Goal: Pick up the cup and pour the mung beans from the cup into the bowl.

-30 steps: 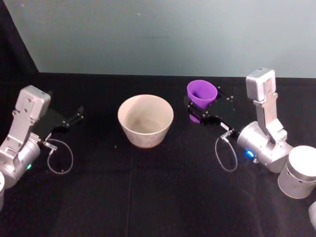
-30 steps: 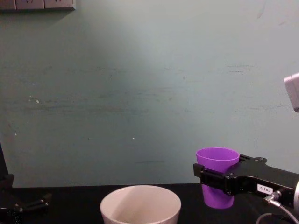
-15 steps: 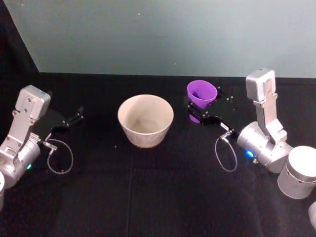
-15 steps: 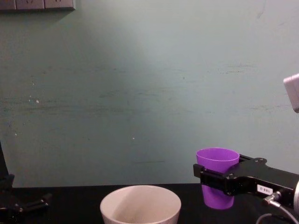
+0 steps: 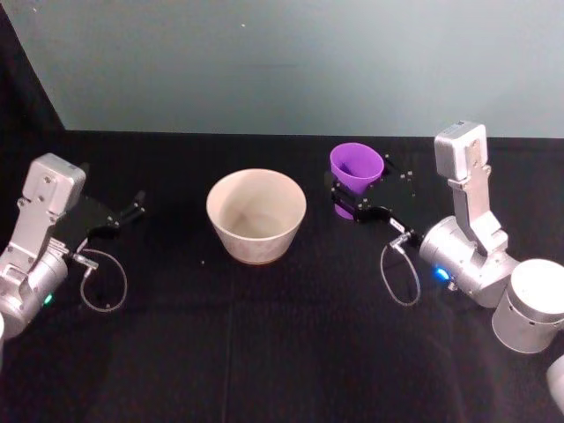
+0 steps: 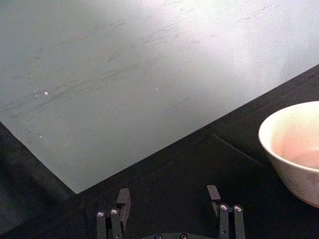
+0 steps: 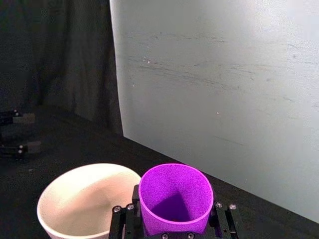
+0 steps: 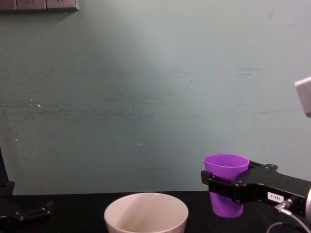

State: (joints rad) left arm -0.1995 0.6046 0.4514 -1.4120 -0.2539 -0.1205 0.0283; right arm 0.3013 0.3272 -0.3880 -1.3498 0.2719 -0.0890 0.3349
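Left jaws spread wide with nothing between them; left gripper (image 5: 134,207) sits low over the black table (image 5: 264,352) at the left, well apart from the bowl (image 5: 256,240). Bowl is centre. Just right of it and slightly farther back, the purple cup (image 5: 356,166) is upright, mouth up, with the right gripper (image 5: 359,197) jaws clamped on its wall from both sides. Can't tell if the cup base touches the table.
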